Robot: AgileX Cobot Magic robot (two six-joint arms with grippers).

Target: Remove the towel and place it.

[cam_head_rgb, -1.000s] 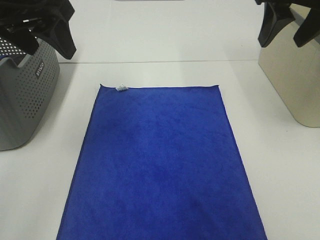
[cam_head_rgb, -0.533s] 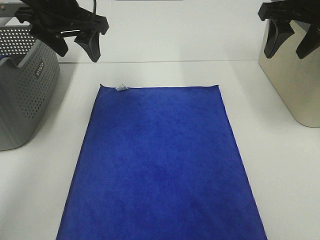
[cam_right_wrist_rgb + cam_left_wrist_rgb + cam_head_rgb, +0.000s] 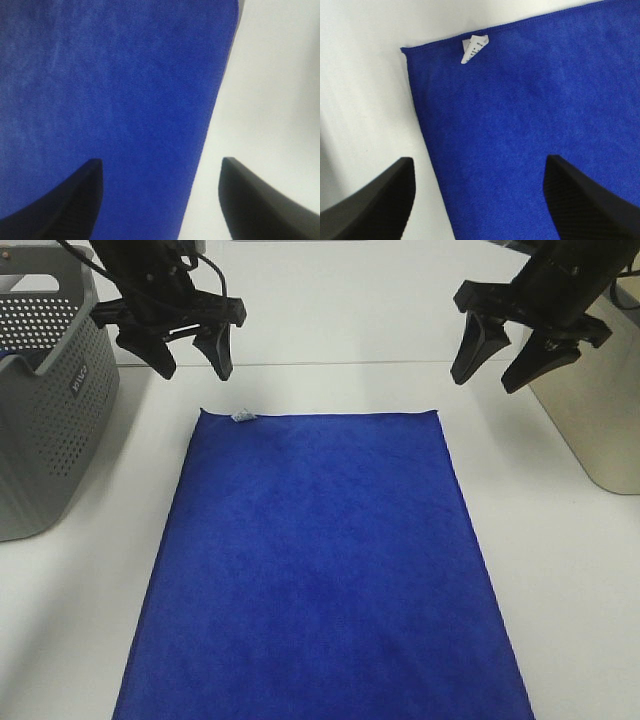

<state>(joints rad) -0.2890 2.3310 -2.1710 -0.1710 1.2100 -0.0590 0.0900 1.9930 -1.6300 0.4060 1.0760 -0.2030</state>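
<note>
The royal-blue towel (image 3: 325,565) lies flat on the white table, its small white tag (image 3: 242,416) at the far left corner. My left gripper (image 3: 192,366) hangs open above the table just behind that corner; its wrist view shows the towel (image 3: 530,120) and tag (image 3: 472,48) below, between the open fingers. Over on the other side, my right gripper (image 3: 497,371) is open too, above and just outside the far right corner. In the right wrist view the towel's side edge (image 3: 212,120) runs between the fingers. Neither gripper touches the cloth.
A grey perforated basket (image 3: 50,410) stands at the left edge of the table. A beige bin (image 3: 590,410) stands at the right. The towel's near end runs out of the frame at the bottom.
Both arms have swung inward and down from over the basket and the bin toward the towel's far corners. The towel has not moved, and both grippers stay open.
</note>
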